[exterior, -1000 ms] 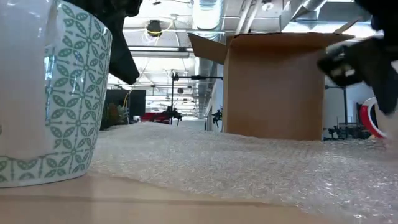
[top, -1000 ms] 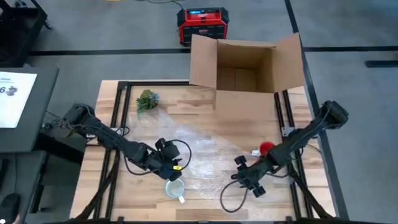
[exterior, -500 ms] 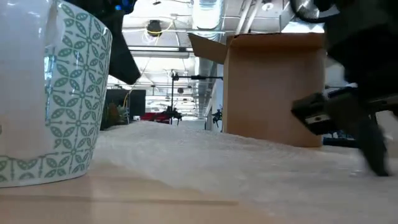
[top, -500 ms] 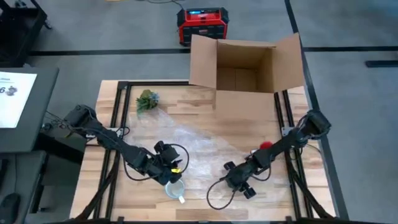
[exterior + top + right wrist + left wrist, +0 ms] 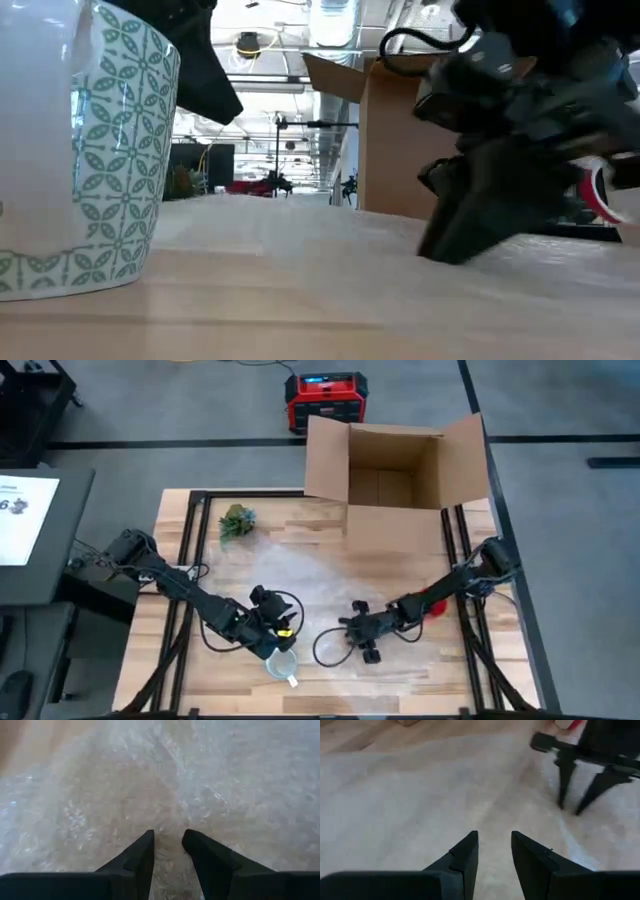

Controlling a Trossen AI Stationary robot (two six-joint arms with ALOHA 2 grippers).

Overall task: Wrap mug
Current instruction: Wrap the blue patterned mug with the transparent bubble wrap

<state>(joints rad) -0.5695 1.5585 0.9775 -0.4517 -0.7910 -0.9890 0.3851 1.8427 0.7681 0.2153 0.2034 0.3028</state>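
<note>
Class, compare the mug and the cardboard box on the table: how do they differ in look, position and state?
The mug is small, white with a green leaf pattern; the cardboard box is large, plain brown. The mug stands at the table's near edge beside the left gripper, off the bubble wrap; the box sits at the far edge, its flaps open. Both stand upright and are unheld.

High cam angled down over tabletop [image 5: 400, 665]; low cam at surface level, mug [image 5: 80, 150] close; both see cardboard box [image 5: 395, 485].
</note>
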